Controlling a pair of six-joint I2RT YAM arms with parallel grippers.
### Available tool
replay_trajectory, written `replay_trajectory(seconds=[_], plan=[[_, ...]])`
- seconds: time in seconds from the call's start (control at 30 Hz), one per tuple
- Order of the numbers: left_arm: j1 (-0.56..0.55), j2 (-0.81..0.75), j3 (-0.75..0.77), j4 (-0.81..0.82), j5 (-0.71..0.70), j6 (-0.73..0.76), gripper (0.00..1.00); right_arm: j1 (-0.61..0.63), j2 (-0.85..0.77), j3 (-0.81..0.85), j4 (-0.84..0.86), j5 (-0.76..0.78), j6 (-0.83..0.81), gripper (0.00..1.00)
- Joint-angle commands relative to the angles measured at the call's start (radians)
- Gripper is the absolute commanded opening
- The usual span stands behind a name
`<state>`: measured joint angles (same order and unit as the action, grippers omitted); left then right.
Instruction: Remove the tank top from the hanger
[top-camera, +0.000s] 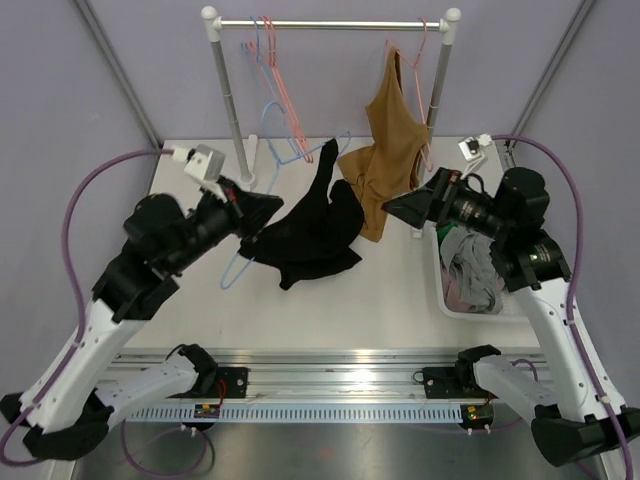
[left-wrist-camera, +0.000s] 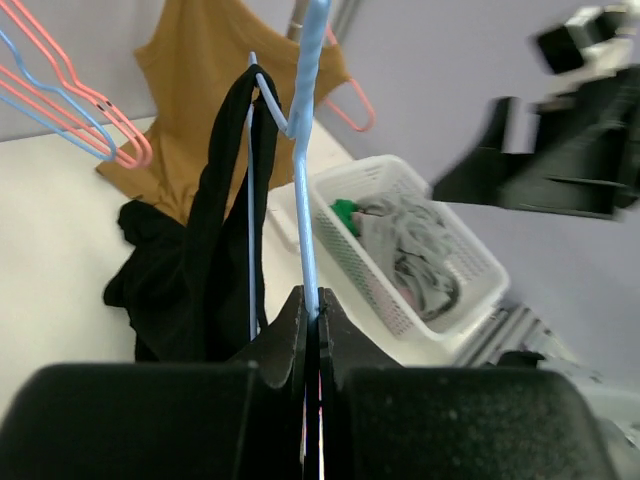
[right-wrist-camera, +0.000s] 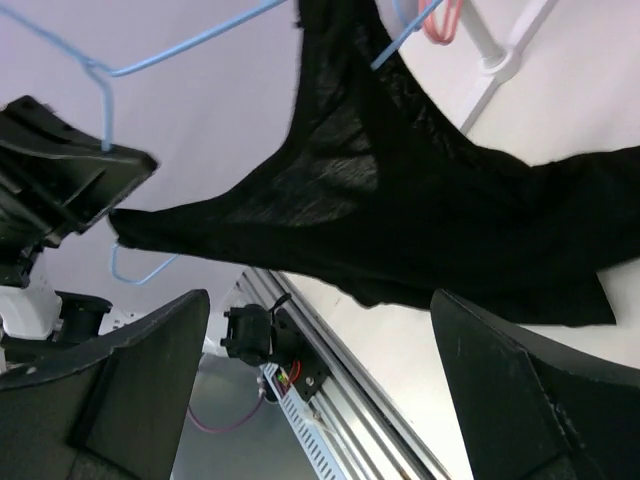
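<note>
The black tank top (top-camera: 312, 232) hangs on a light blue wire hanger (left-wrist-camera: 305, 160), its lower part sagging onto the table. My left gripper (top-camera: 270, 208) is shut on the hanger wire, as the left wrist view (left-wrist-camera: 312, 300) shows, and holds it above the table's left middle. The top also shows in the left wrist view (left-wrist-camera: 215, 250) and the right wrist view (right-wrist-camera: 430, 190). My right gripper (top-camera: 397, 208) is open and empty, just right of the black top, its fingers (right-wrist-camera: 130, 400) spread wide and pointing at it.
A brown tank top (top-camera: 385, 150) hangs from a pink hanger on the rail (top-camera: 330, 22) at the back, right beside my right gripper. More pink and blue hangers (top-camera: 275, 75) hang on the rail. A white basket (top-camera: 447, 305) of clothes stands at the right.
</note>
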<state>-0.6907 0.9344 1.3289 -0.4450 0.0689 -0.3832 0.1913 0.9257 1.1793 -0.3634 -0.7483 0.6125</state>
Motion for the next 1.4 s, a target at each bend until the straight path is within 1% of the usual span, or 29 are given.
replay_trajectory(seconds=[0.0,0.03,0.07,0.1,0.13,0.17,0.2,0.23,0.3,0.33,0.37,0.47,0.6,0.67,0.7,0.73,0.8,0.83,0.87,0.93,0.97,1.03,1.07,1.1,1.2,1.23,1.27,1.3,1.37], plan=[[0.000,-0.156,-0.088,0.092,0.118,-0.052,0.00,0.166,0.060,0.025,0.156,0.128,0.011,1.00],[0.000,-0.210,-0.121,0.080,0.124,-0.066,0.00,0.204,0.076,0.028,0.191,0.192,0.000,1.00],[0.000,-0.236,-0.135,0.074,0.132,-0.074,0.00,0.248,0.091,0.031,0.208,0.193,-0.011,0.98],[0.000,-0.256,-0.146,0.069,0.150,-0.083,0.00,0.317,0.125,0.036,0.221,0.264,-0.038,0.97],[0.000,-0.275,-0.161,0.071,0.161,-0.092,0.00,0.357,0.140,0.046,0.250,0.298,-0.051,0.95],[-0.001,-0.308,-0.178,0.069,0.167,-0.108,0.00,0.385,0.159,0.049,0.271,0.322,-0.066,0.92],[0.000,-0.319,-0.186,0.066,0.163,-0.117,0.00,0.445,0.192,0.054,0.296,0.323,-0.086,0.90],[0.000,-0.331,-0.192,0.052,0.161,-0.121,0.00,0.470,0.214,0.078,0.319,0.328,-0.098,0.89],[0.000,-0.351,-0.195,0.032,0.151,-0.123,0.00,0.532,0.266,0.108,0.311,0.406,-0.153,0.88],[0.000,-0.356,-0.195,0.017,0.151,-0.123,0.00,0.586,0.283,0.140,0.291,0.446,-0.177,0.87],[0.000,-0.358,-0.194,0.011,0.155,-0.120,0.00,0.615,0.298,0.154,0.282,0.519,-0.197,0.86],[0.000,-0.365,-0.192,-0.008,0.161,-0.121,0.00,0.675,0.347,0.194,0.267,0.639,-0.249,0.82],[0.000,-0.373,-0.198,-0.015,0.175,-0.121,0.00,0.700,0.390,0.229,0.233,0.785,-0.258,0.76],[0.000,-0.378,-0.211,-0.020,0.170,-0.117,0.00,0.700,0.394,0.235,0.228,0.831,-0.258,0.70],[0.000,-0.378,-0.212,-0.024,0.166,-0.114,0.00,0.700,0.394,0.235,0.231,0.843,-0.257,0.67],[0.000,-0.378,-0.217,-0.032,0.160,-0.112,0.00,0.700,0.395,0.238,0.230,0.857,-0.258,0.58],[0.000,-0.379,-0.223,-0.037,0.149,-0.108,0.00,0.700,0.401,0.244,0.222,0.880,-0.267,0.50],[0.000,-0.379,-0.224,-0.043,0.144,-0.106,0.00,0.700,0.404,0.249,0.210,0.888,-0.269,0.39],[0.000,-0.381,-0.223,-0.044,0.140,-0.106,0.00,0.700,0.404,0.249,0.207,0.889,-0.273,0.36],[0.000,-0.384,-0.221,-0.057,0.117,-0.100,0.00,0.700,0.400,0.243,0.205,0.889,-0.272,0.35],[0.000,-0.385,-0.221,-0.060,0.103,-0.097,0.00,0.701,0.400,0.240,0.204,0.888,-0.272,0.33],[0.000,-0.385,-0.220,-0.067,0.086,-0.089,0.00,0.700,0.397,0.232,0.196,0.892,-0.277,0.23],[0.000,-0.385,-0.218,-0.069,0.094,-0.091,0.00,0.701,0.394,0.229,0.199,0.905,-0.283,0.03],[0.000,-0.385,-0.218,-0.066,0.101,-0.091,0.00,0.700,0.394,0.226,0.193,0.918,-0.287,0.00],[0.000,-0.390,-0.211,-0.073,0.095,-0.091,0.00,0.698,0.394,0.230,0.155,1.016,-0.325,0.00],[0.000,-0.391,-0.206,-0.087,0.089,-0.088,0.00,0.697,0.392,0.240,0.141,1.056,-0.335,0.00],[0.000,-0.396,-0.201,-0.093,0.085,-0.088,0.00,0.692,0.398,0.247,0.123,1.137,-0.356,0.00],[0.000,-0.402,-0.198,-0.098,0.088,-0.086,0.00,0.679,0.406,0.258,0.089,1.162,-0.362,0.00],[0.000,-0.408,-0.195,-0.098,0.109,-0.086,0.00,0.608,0.427,0.281,0.057,1.188,-0.350,0.00]])
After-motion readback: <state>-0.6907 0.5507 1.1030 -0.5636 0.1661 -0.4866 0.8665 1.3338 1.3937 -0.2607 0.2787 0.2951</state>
